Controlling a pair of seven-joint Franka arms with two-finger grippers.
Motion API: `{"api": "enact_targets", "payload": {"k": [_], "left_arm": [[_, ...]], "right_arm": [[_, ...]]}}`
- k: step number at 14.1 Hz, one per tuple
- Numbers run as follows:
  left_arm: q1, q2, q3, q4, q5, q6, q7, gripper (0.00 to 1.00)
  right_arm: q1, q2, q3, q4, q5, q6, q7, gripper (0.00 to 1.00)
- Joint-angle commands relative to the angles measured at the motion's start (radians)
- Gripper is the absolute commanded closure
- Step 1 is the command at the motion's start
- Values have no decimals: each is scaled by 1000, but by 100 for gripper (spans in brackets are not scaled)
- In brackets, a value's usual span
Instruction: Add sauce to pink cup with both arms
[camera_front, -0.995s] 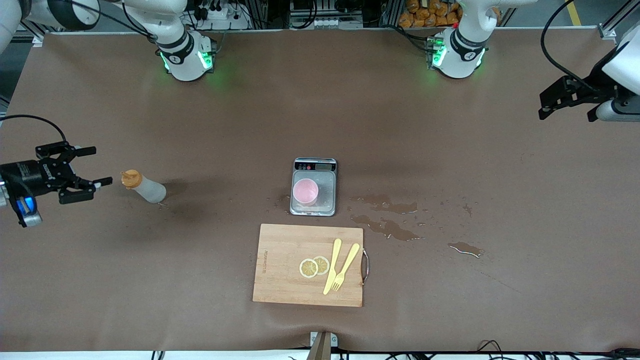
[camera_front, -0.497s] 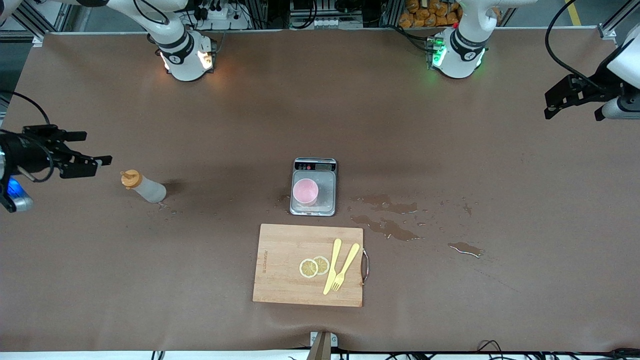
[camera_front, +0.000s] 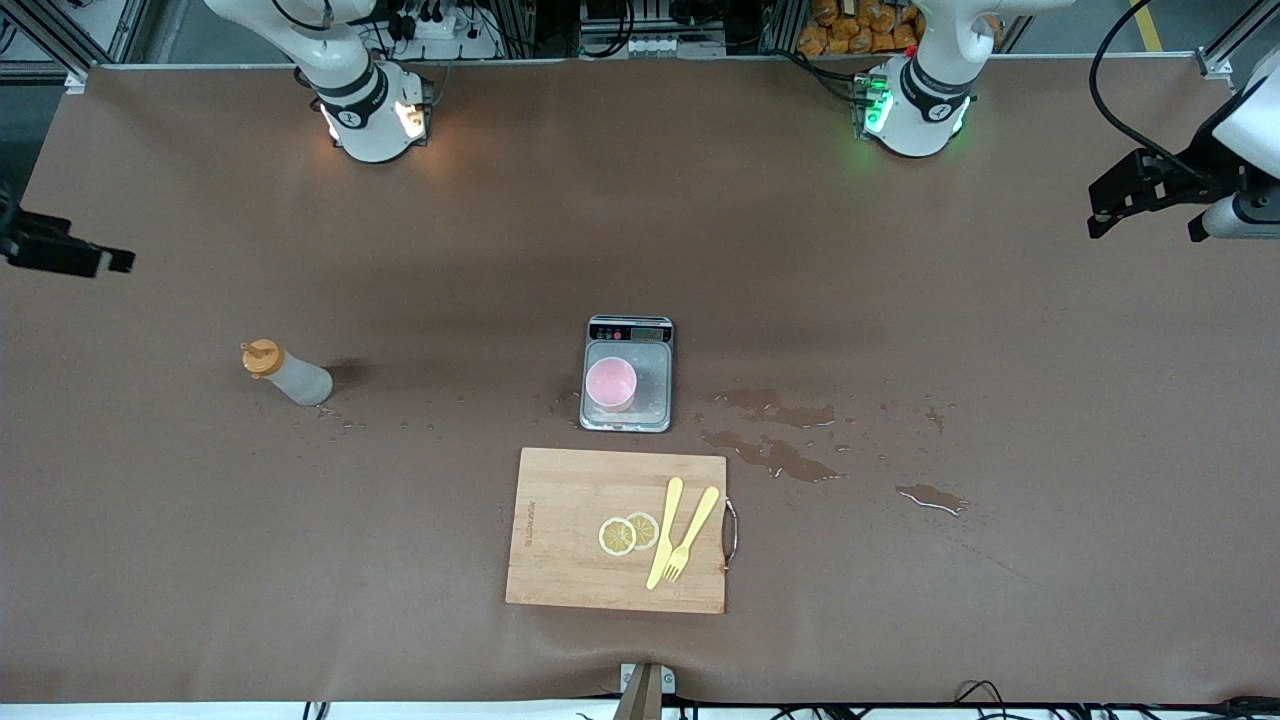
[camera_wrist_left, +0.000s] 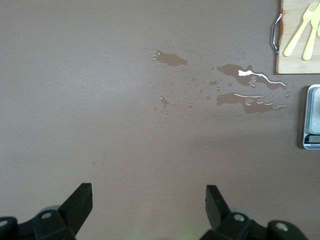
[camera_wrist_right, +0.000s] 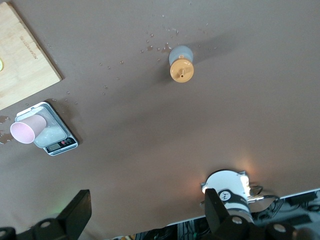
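Note:
The sauce bottle (camera_front: 285, 373), translucent grey-white with an orange cap, stands upright on the brown table toward the right arm's end; the right wrist view shows the bottle (camera_wrist_right: 181, 65) from above. The pink cup (camera_front: 611, 383) sits on a small scale (camera_front: 650, 400) at mid-table, and the right wrist view also shows the cup (camera_wrist_right: 25, 131). My right gripper (camera_front: 100, 257) hangs open and empty, high at the table's end, well away from the bottle; its fingers (camera_wrist_right: 77, 210) stand wide. My left gripper (camera_front: 1145, 225) hovers open and empty over the other end, fingers (camera_wrist_left: 80, 200) wide apart.
A wooden cutting board (camera_front: 560, 530) with two lemon slices (camera_front: 628, 533), a yellow knife and a fork (camera_front: 685, 540) lies nearer to the front camera than the scale. Wet puddles (camera_front: 775, 455) spread beside the scale toward the left arm's end. Droplets dot the table by the bottle.
My right gripper has drawn back from beside the bottle, rising toward the table's end until only part of it shows. The right arm's base light went from green to white. The left gripper barely moved.

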Motion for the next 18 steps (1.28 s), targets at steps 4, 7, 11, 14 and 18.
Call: {"api": "enact_targets", "payload": {"k": [4, 7, 11, 14, 18], "left_arm": [[21, -12, -7, -2, -18, -26, 6, 0], [21, -12, -7, -2, -19, -26, 6, 0], [21, -12, -7, -3, -19, -30, 6, 0], [20, -12, -7, -3, -19, -30, 6, 0], [18, -11, -14, -5, -19, -30, 4, 0]], "right_arm": [[-27, -215, 73, -236, -97, 167, -114, 0], [-86, -311, 174, -366, -148, 268, -114, 0], [-100, -351, 201, -449, -163, 346, -114, 0], [-80, -341, 198, -428, -205, 371, -116, 0], [-66, -336, 208, -400, -254, 424, -140, 0]]}}
